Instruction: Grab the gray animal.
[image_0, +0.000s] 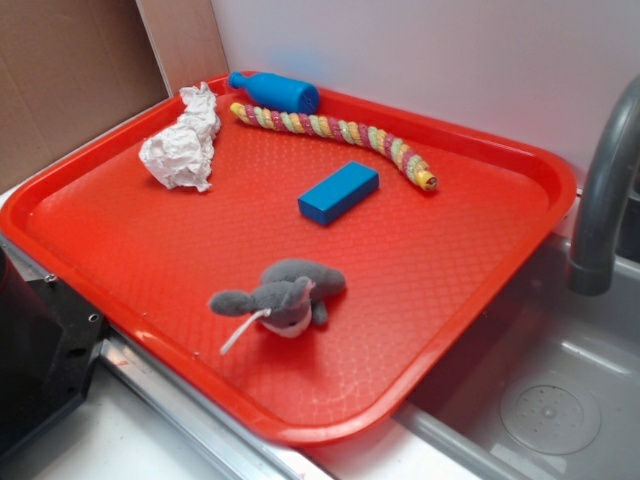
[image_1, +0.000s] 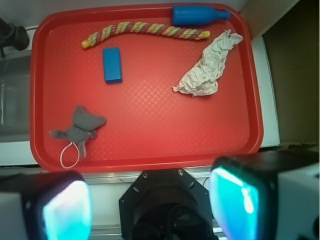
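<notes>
The gray animal (image_0: 285, 295) is a small gray plush with a white belly and a thin white string loop. It lies near the front edge of the red tray (image_0: 120, 245). In the wrist view the gray animal (image_1: 82, 125) sits at the tray's (image_1: 150, 125) lower left, with its string trailing toward the rim. My gripper (image_1: 152, 205) hovers high above the robot's base, outside the tray's near rim and well to the right of the plush. It is open, its two fingers (image_1: 65, 210) stand wide apart, and nothing is between them. The exterior view does not show the gripper.
Also on the tray are a blue block (image_0: 338, 192), a striped rope toy (image_0: 335, 131), a blue bottle-shaped toy (image_0: 275, 92) and a crumpled white paper wad (image_0: 185, 142). A metal sink (image_0: 545, 400) with a gray faucet (image_0: 605, 190) lies to the right. The black robot base (image_0: 40, 350) stands front left.
</notes>
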